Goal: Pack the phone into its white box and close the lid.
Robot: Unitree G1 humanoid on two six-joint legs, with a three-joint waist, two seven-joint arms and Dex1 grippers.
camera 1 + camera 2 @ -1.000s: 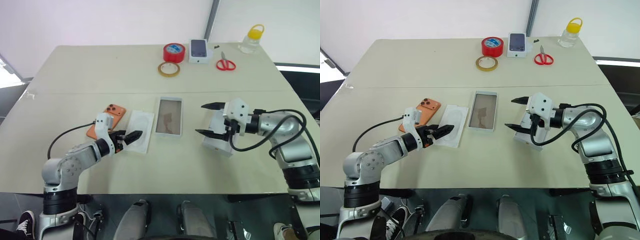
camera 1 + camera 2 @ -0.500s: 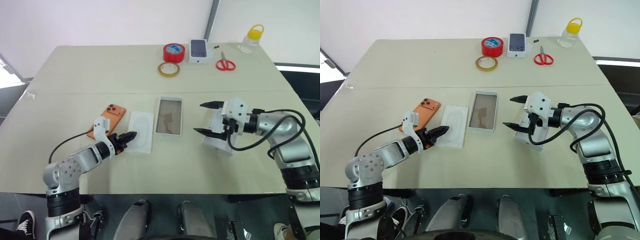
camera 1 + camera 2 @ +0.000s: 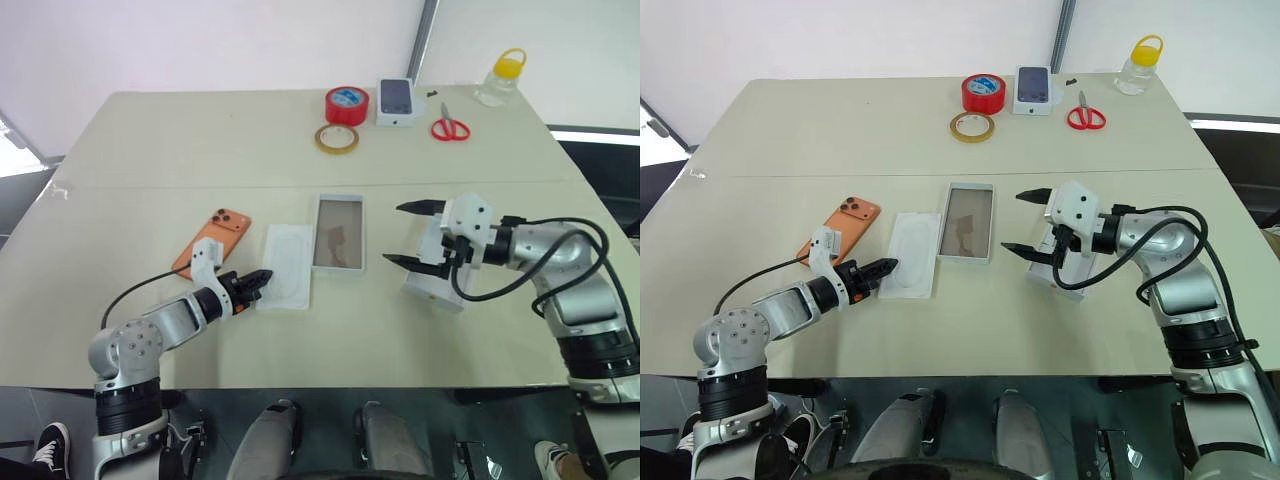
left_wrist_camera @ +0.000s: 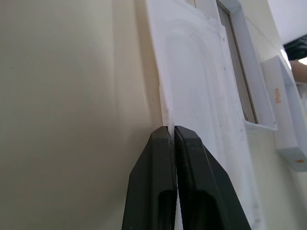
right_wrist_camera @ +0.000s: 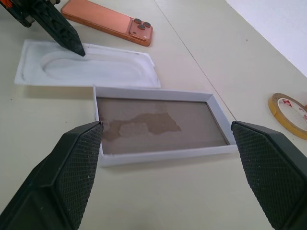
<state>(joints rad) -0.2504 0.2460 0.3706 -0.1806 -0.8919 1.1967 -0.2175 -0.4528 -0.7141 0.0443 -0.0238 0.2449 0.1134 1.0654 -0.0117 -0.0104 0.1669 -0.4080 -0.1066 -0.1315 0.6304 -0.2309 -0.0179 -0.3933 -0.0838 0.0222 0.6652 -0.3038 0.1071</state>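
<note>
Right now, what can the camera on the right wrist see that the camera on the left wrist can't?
Right wrist view alone: the orange phone, a ring of yellowish tape, and the right gripper open wide. Left wrist view alone: the lid at the side. Both: the left gripper shut on the edge of the white insert, and the white box with its brownish floor.

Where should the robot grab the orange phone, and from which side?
Probably across its two long edges, near the middle, coming down from above. The phone lies flat on the table, camera side up, so only its thin sides give the fingers something to pinch. Its long edges look clear; the insert beside it is apart from it.
</note>
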